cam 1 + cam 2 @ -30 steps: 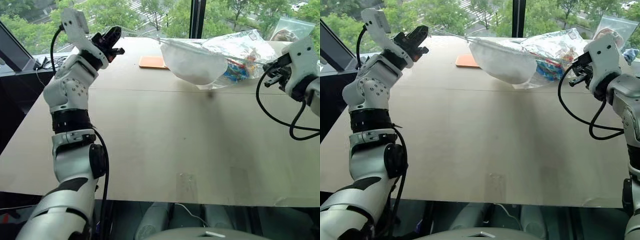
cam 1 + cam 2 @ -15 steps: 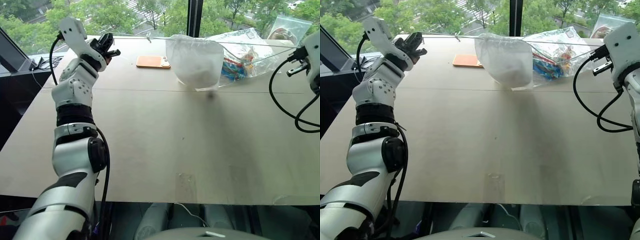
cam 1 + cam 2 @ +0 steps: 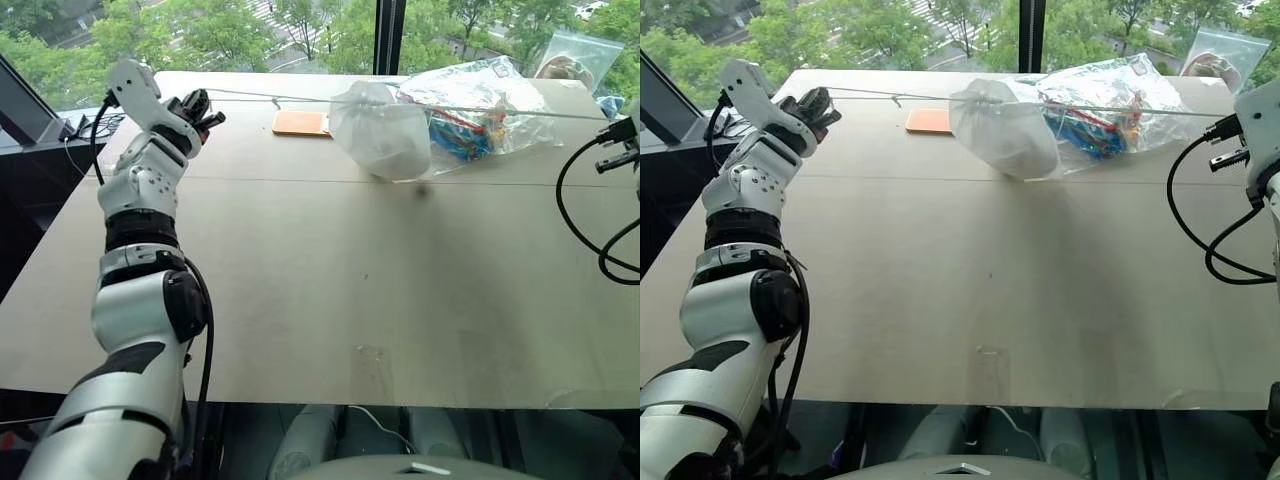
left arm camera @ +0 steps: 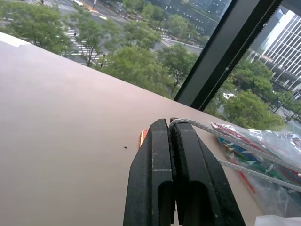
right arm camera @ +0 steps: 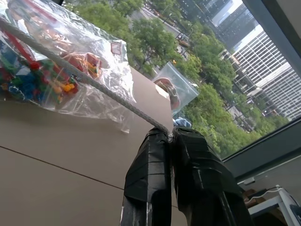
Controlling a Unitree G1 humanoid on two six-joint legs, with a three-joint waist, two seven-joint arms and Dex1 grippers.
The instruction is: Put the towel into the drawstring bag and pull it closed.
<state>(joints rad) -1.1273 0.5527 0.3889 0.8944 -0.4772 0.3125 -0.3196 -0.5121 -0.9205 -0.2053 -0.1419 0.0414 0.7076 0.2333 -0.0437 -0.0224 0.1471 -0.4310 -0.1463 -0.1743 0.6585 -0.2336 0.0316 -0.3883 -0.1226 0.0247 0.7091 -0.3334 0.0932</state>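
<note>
White semi-sheer drawstring bag (image 3: 382, 135); white cords (image 5: 84, 81) run to black fingertips (image 5: 155, 141); orange pad (image 3: 300, 123); tan table (image 3: 330, 270).

place: high-rise office or lab | cues: plain worktable (image 3: 300, 270), tall window (image 4: 225, 52), towers outside

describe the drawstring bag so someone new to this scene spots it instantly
Look to the far side of the tan table, by the window. The drawstring bag is the bulging white semi-sheer pouch just right of the orange pad, its thin cords stretched out to both sides. The clear plastic bag beside it shows colourful contents; the pouch is plain white.
</note>
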